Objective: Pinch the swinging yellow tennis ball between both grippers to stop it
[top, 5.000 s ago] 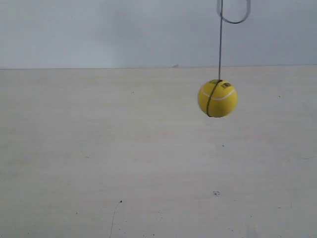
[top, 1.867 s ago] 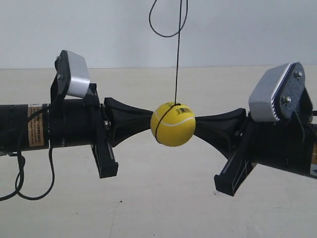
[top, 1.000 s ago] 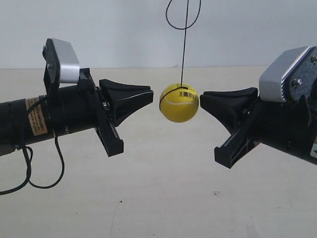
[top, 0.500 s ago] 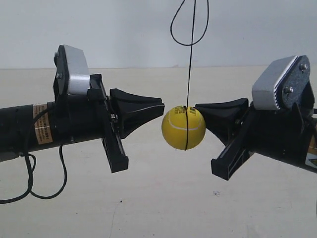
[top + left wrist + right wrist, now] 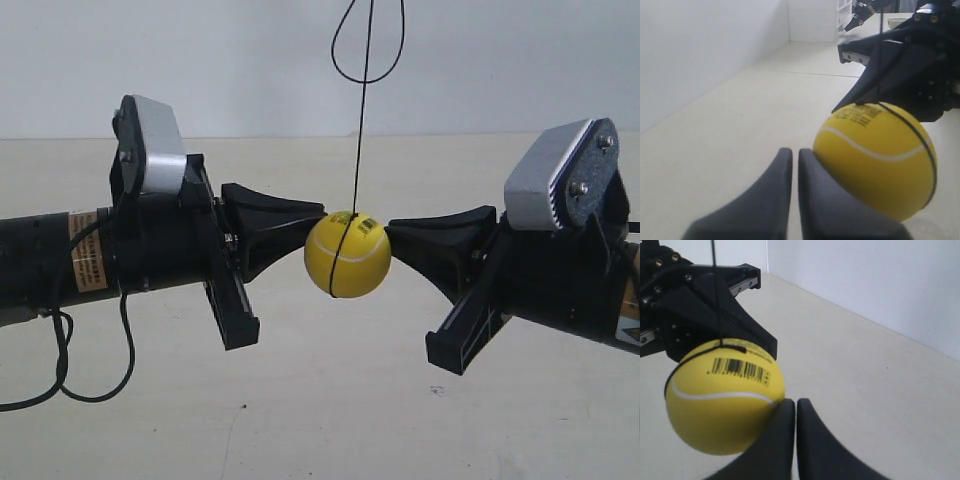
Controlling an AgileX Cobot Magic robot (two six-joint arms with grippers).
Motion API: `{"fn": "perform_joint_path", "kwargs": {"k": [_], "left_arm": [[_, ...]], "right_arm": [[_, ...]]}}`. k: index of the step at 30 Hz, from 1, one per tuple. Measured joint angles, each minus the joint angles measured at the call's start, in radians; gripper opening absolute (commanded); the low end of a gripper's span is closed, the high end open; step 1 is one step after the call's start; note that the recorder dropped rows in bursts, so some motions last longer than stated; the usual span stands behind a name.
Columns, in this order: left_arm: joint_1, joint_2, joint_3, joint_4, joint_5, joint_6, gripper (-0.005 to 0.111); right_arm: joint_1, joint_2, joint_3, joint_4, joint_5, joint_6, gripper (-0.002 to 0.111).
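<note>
The yellow tennis ball [image 5: 347,254] hangs on a thin black cord [image 5: 360,120] between two black grippers that point at each other. My left gripper [image 5: 322,222], on the arm at the exterior view's left, is shut, and its tip touches the ball's side. My right gripper [image 5: 390,232] is shut too and touches the opposite side. In the left wrist view the ball [image 5: 875,155] rests against my left gripper [image 5: 791,152], with the other gripper [image 5: 900,65] behind it. In the right wrist view the ball [image 5: 722,395] shows its barcode beside my right gripper [image 5: 791,402].
A pale tabletop [image 5: 320,400] lies well below the ball and a white wall [image 5: 200,60] stands behind it. A black cable [image 5: 60,350] dangles under the left arm. The cord's loop [image 5: 368,50] hangs above the ball.
Half a second ago the ball hung nearer the right gripper, apart from the left one. It has swung left, and both tips now touch it.
</note>
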Motion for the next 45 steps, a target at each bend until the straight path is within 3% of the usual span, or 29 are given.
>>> {"fn": "perform_joint_path", "kwargs": {"k": [7, 19, 45], "left_arm": [[0.0, 0.0, 0.0, 0.007, 0.008, 0.0, 0.005], [0.0, -0.027, 0.0, 0.006, 0.134, -0.003, 0.005], [0.0, -0.092, 0.008, 0.049, 0.216, -0.046, 0.005]], "right_arm": [[0.0, 0.0, 0.0, 0.0, 0.0, 0.0, 0.0], [0.0, 0.0, 0.0, 0.0, 0.0, 0.002, 0.0], [0.0, 0.0, 0.0, 0.0, 0.017, 0.002, 0.0]]}}
